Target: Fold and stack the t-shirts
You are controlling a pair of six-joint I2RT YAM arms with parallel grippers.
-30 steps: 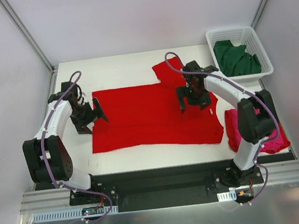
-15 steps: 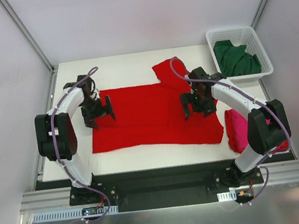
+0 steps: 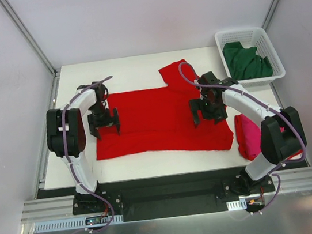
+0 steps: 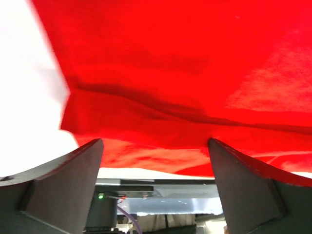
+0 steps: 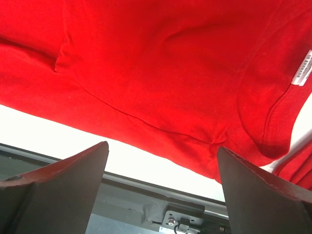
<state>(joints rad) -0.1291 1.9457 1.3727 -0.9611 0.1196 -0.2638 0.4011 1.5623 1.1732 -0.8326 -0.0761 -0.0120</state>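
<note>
The bright red t-shirt (image 3: pixel 156 120) lies flat across the middle of the table, folded lengthwise, with one sleeve sticking out at the back. My left gripper (image 3: pixel 105 128) hangs open over its left end, and the wrist view shows red cloth (image 4: pixel 170 58) below the spread fingers (image 4: pixel 73 180) with nothing between them. Over the collar end, my right gripper (image 3: pixel 208 115) is also open and empty above the cloth (image 5: pixel 146 58). A magenta-pink t-shirt (image 3: pixel 246 133) lies bunched at the right front, partly behind the right arm. A dark green t-shirt (image 3: pixel 246 60) sits in the basket.
The white lattice basket (image 3: pixel 246 29) stands at the back right corner. A white label (image 5: pixel 303 68) shows by the red shirt's collar. The table's front edge and the black base rail (image 3: pixel 165 185) run just below the shirt.
My left arm has lowered its gripper over the red shirt's left edge. The right gripper has drifted slightly toward the front. The shirt has not moved.
</note>
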